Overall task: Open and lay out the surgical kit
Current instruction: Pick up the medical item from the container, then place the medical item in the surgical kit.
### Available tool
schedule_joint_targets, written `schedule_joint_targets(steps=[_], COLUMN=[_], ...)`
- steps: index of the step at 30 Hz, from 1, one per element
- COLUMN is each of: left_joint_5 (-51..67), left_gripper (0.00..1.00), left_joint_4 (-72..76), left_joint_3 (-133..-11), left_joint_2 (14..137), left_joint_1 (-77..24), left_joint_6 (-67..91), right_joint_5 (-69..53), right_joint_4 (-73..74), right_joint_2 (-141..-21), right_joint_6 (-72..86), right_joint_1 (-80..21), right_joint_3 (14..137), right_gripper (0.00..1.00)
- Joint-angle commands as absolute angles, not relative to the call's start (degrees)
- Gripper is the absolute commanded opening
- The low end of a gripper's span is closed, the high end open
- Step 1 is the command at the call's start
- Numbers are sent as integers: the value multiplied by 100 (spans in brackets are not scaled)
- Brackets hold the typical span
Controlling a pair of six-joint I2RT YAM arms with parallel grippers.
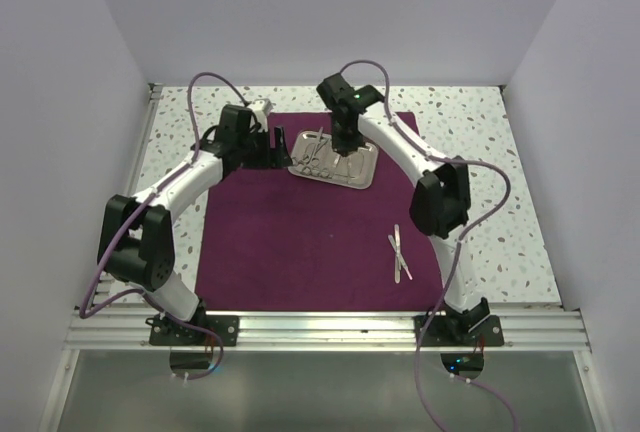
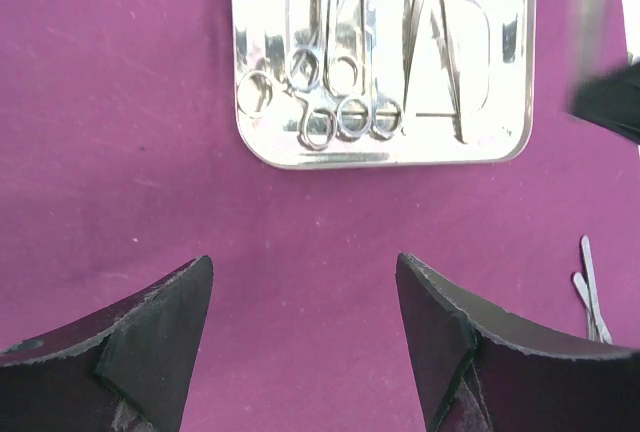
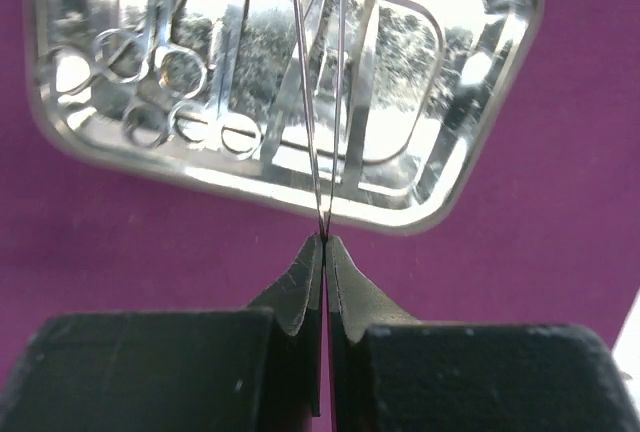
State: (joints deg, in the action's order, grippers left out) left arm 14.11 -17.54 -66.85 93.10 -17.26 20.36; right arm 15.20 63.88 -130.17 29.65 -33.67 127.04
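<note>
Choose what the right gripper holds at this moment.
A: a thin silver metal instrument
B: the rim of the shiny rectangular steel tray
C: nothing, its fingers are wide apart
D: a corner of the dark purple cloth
A: in the right wrist view the right gripper is shut on a thin silver metal instrument, whose two fine arms spread out over the shiny rectangular steel tray.
</note>
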Motion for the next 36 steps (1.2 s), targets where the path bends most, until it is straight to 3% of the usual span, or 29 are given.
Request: schedule_joint_targets(steps=[1, 5, 11, 17, 23, 34, 35, 36], left_joint_5=[1284, 1178, 1064, 975, 958, 765, 756, 712], left_gripper=[77, 77, 77, 77, 76, 75, 75, 75], left_joint_4=[-1810, -1889, -1969, -2021, -2171, -2285, -2285, -2294], left_joint_3=[-7075, -7224, -7391, -7716, -8314, -8508, -8482, -8438], left_joint_2=[9307, 9351, 9483, 9799, 10195, 10327, 10310, 10283], left_joint_1=[-1687, -1696, -1758, -1854, -1933, -2180, -2180, -2188], left_joint_6=[2004, 2039, 2136, 2259, 2426, 2558, 2558, 2558], right_joint_5=[1328, 889, 19, -974, -1748, -2812, -2908, -2935], right_joint_4=[6275, 6039, 5169, 4624, 4281, 4157, 4183, 4253], right_joint_2=[-12114, -11305, -9707, -8816, -8710, -8789, -8876, -8920], right_joint_6=[2839, 2725, 2619, 2592, 2610, 2443, 2417, 2408], right_joint_1=[-3357, -3357, -3375, -3392, -3463, -3621, -3630, -3630], right_joint_3=[12403, 11341, 8207, 6095, 5319, 5080, 5150, 5203], right_gripper=[0, 0, 0, 0, 0, 0, 6, 19])
